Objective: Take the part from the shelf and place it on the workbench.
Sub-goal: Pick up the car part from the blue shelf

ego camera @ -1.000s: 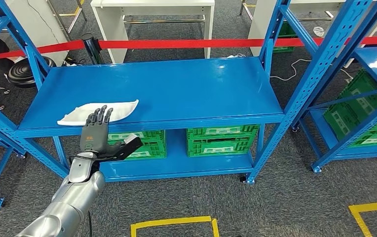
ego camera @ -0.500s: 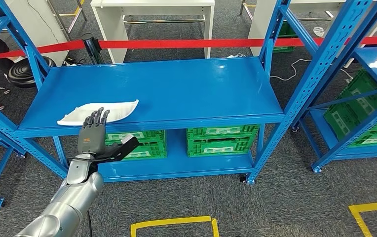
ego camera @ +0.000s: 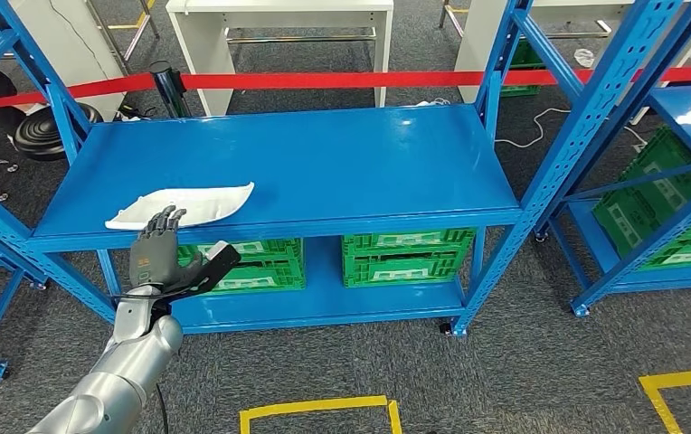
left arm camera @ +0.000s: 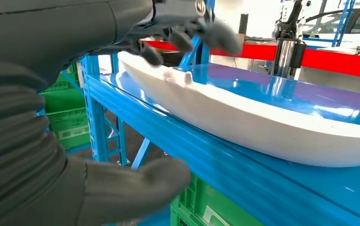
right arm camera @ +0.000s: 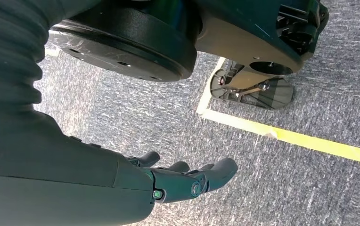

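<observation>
A white elongated part [ego camera: 182,204] is lying near the front left edge of the blue shelf [ego camera: 342,163]. The left hand [ego camera: 163,254] is reaching up just in front of that edge, fingers spread and holding nothing, fingertips [left arm camera: 218,35] above the part's end. The right hand [right arm camera: 178,181] is hanging over grey carpet, its fingers loosely extended and empty.
</observation>
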Robot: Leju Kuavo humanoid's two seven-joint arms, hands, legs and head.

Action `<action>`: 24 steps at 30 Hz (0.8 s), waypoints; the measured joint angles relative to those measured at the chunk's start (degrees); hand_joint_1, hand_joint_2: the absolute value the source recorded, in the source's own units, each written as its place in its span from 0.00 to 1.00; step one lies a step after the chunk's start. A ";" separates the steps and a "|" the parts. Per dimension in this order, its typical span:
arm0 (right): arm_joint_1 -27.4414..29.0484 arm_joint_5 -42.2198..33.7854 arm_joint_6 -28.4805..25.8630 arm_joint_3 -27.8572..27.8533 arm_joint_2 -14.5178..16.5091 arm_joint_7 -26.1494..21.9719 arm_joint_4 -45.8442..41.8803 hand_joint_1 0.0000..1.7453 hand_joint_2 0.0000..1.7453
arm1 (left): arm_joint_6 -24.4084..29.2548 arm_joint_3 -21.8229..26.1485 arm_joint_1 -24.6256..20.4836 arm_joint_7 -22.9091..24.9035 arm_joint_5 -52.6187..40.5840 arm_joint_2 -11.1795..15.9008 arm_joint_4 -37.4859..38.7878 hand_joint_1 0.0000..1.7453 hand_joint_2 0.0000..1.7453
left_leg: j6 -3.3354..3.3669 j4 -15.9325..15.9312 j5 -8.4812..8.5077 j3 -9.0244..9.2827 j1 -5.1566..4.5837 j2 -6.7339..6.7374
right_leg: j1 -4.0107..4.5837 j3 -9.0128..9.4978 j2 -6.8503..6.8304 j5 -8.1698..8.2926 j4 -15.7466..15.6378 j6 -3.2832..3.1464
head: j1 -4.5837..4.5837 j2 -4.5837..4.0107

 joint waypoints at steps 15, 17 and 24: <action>-0.02 0.33 0.04 -0.02 0.02 0.00 -0.01 0.00 1.00 | -1.82 0.73 -0.01 -1.35 1.80 0.00 0.80 0.75 1.00 | 0.00 0.00 0.00 0.00 0.00 0.00 | 0.00 0.00 0.00 0.00 0.00 0.00 | 0.00 0.00; -0.03 0.42 0.09 -0.02 0.02 -0.01 0.00 0.00 1.00 | -1.93 0.92 -0.01 -1.61 2.05 0.00 0.90 0.79 1.00 | 0.00 0.00 0.00 0.00 0.00 0.00 | 0.00 0.00 0.00 0.00 0.00 0.00 | -0.01 0.00; -0.06 0.79 0.13 -0.02 0.02 0.00 0.00 0.00 1.00 | -2.01 1.61 0.10 -1.88 2.28 0.00 1.26 0.19 1.00 | 0.00 0.00 0.00 0.00 0.00 0.00 | 0.00 0.00 0.00 0.00 0.00 0.00 | 0.00 0.00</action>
